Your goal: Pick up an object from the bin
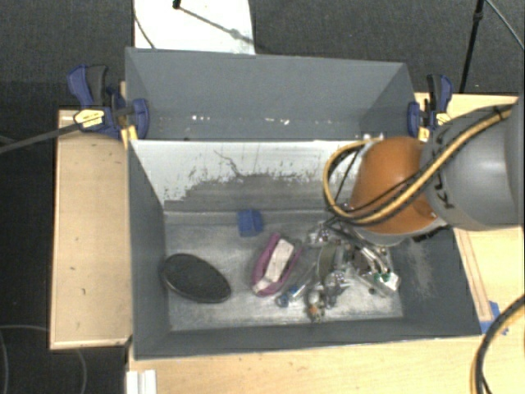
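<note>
In the bin, one black oval

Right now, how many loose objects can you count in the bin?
3: a black oval at left, a small blue block farther back, a purple-and-white piece beside the gripper. More may hide under it.

Right side: smooth grey rounded metal arm casing. Wrist: glossy orange dome-shaped cover, crossed by looped yellow and black cables. Beneath: bare-metal gripper assembly with small white and green fittings.
</note>
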